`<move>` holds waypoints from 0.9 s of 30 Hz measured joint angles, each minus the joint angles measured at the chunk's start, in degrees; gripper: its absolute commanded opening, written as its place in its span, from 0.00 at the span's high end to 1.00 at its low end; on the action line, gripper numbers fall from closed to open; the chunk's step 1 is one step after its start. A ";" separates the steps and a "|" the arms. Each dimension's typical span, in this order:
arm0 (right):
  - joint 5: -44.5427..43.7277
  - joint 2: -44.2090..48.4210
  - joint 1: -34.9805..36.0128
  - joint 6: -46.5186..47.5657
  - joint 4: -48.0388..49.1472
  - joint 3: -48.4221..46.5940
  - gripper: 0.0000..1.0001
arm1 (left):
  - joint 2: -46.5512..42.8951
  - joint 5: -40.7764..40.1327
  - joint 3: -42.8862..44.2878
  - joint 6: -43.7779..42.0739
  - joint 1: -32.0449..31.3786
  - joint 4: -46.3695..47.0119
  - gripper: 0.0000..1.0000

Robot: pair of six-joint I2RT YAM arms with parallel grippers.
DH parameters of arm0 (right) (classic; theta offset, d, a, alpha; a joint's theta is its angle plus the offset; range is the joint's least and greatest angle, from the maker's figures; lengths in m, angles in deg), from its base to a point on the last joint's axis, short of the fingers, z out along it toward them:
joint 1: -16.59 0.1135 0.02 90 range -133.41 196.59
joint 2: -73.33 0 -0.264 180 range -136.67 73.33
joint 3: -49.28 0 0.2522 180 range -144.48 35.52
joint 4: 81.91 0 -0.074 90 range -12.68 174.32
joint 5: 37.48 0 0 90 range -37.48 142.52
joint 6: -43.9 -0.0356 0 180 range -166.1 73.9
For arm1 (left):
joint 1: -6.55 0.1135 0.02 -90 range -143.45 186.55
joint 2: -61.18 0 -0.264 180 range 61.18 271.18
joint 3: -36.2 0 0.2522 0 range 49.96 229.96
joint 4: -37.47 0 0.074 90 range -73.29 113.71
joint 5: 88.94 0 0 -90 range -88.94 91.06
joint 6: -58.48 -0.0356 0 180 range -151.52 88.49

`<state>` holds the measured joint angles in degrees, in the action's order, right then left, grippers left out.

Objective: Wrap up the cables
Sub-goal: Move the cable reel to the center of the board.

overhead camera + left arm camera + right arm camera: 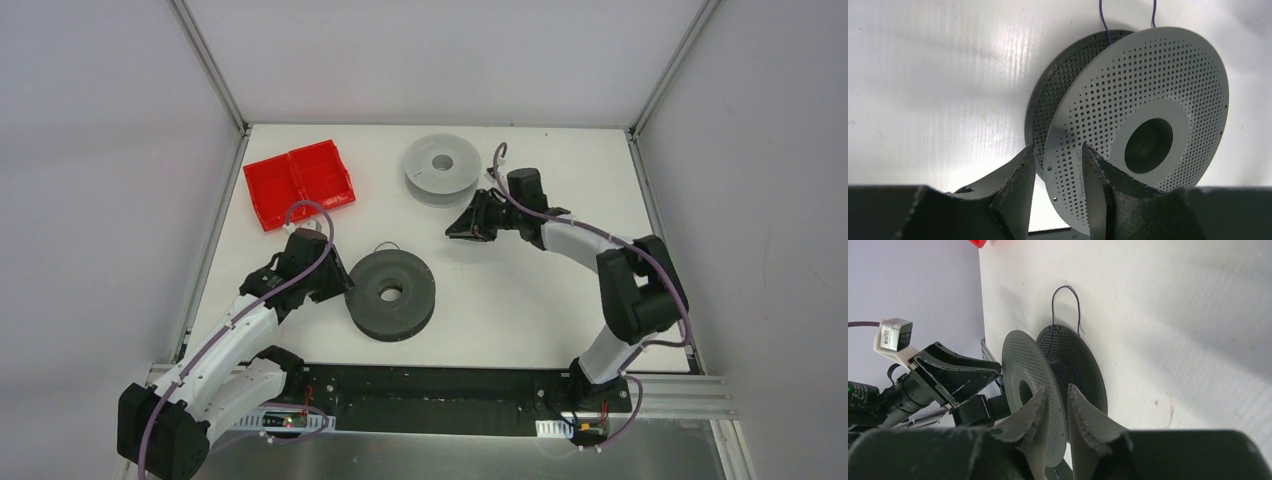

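White table (520,300): left gripper (1058,146), half open astride rim of dark spool (391,293), should steady it while barely parted, empty-looking right gripper (1058,389) hangs apart from cable (1053,315) loop beyond it.

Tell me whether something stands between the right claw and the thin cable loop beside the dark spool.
Nothing visible does. Seen from above, only bare table lies between the right claw and the cable loop that sticks out at the far edge of the dark spool.

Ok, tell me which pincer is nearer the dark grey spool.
Left. The left pincer straddles the rim of the dark grey spool; the right pincer hangs apart, beyond its far-right side.
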<state>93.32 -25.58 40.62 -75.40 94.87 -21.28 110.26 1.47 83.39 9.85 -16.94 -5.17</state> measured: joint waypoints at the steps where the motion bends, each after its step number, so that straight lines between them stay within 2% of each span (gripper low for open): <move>1: -0.96 1.49 -0.20 0.44 -1.20 0.44 0.77 | 0.13 -0.68 0.39 -0.31 0.31 0.04 0.63; 8: -10.25 16.33 4.39 4.74 -11.10 7.04 0.76 | 3.17 -2.62 3.06 -1.46 0.72 0.37 0.63; 13: -16.70 26.71 15.02 5.86 -16.85 12.02 0.76 | 3.19 -4.68 3.93 -2.29 1.01 -0.17 0.61; 17: -21.75 31.98 24.55 4.68 -17.59 15.04 0.76 | 3.48 -5.66 6.54 -4.39 2.36 -0.83 0.60; 22: -27.76 31.30 33.88 3.06 -15.82 16.24 0.76 | 5.44 -4.92 9.31 -6.16 6.62 -0.94 0.59; 27: -31.17 23.10 38.62 2.08 -12.94 15.02 0.75 | 8.04 -2.01 10.78 -7.43 12.50 -1.51 0.59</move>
<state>62.15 -2.48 79.24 -73.32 81.93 -6.26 118.31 -0.54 94.17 2.42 -4.44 -6.68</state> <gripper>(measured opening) 0.245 0.412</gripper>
